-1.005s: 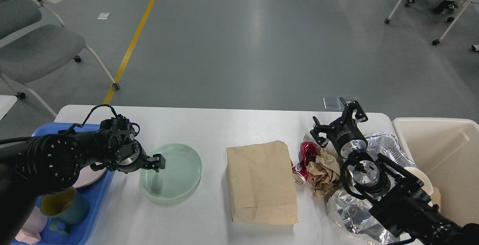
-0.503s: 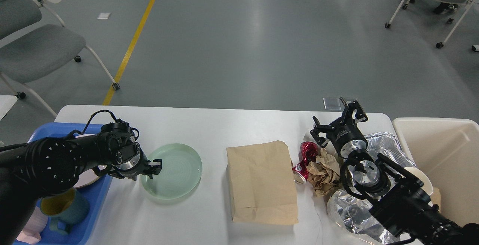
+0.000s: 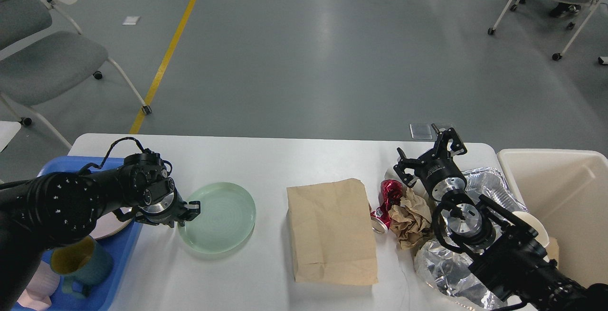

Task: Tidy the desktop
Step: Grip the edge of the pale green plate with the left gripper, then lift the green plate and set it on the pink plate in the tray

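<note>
- The left hand (image 3: 189,208) sits at the plate's (image 3: 219,217) near-left rim; whether it grips, I cannot tell. A thin hold could let the plate slip.
- The right hand (image 3: 430,155) hangs open above the trash.
- The counter (image 3: 285,159) carries a bag (image 3: 331,231).
- The tray (image 3: 121,249) holds a mug (image 3: 80,259); the bin (image 3: 565,197) looks mostly empty.

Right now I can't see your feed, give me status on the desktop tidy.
Left gripper at green plate's left rim, grip unclear. Right gripper open, empty, above the trash. Desktop uncleared: paper bag, red can, foil.
</note>
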Controlling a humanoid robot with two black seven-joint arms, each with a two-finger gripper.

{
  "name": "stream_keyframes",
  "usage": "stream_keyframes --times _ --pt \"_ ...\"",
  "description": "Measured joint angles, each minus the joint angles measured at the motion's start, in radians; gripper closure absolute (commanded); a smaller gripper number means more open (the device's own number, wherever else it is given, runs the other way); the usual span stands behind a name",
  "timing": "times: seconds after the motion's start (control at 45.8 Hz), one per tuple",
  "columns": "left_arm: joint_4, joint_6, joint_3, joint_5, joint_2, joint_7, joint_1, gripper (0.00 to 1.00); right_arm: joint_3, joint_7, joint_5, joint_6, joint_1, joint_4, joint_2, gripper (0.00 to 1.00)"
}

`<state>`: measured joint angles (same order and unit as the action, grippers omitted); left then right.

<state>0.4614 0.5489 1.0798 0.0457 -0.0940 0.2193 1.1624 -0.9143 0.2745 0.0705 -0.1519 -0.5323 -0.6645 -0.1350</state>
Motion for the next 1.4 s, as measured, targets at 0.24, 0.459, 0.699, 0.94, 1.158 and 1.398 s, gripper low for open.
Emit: stream_keyframes --times 0.24,0.459,0.699,0.94,1.158,1.398 --pt "-0.002 0.0 0.0 0.0 -0.018 0.0 -0.013 0.98 0.0 0.0 0.0 0.0 0.0 0.0 0.0 0.0" --pt "-0.002 -0.004 -0.001 0.0 -0.02 0.0 -0.021 1.0 0.0 0.0 0.0 0.0 0.0 0.0 0.0 0.0" --pt "0.001 0.033 -0.019 0.0 -0.055 0.0 0.043 1.0 0.0 0.0 0.0 0.0 0.0 0.0 0.0 0.0" --pt "0.0 0.126 -0.034 -0.001 -0.105 0.0 0.153 1.0 0.0 0.0 0.0 0.0 0.0 0.0 0.0 0.0" --pt "0.003 0.205 -0.046 -0.001 -0.119 0.0 0.244 1.0 0.0 0.0 0.0 0.0 0.0 0.0 0.0 0.0" --pt "0.007 0.3 -0.081 -0.008 -0.158 0.0 0.348 1.0 0.0 0.0 0.0 0.0 0.0 0.0 0.0 0.0"
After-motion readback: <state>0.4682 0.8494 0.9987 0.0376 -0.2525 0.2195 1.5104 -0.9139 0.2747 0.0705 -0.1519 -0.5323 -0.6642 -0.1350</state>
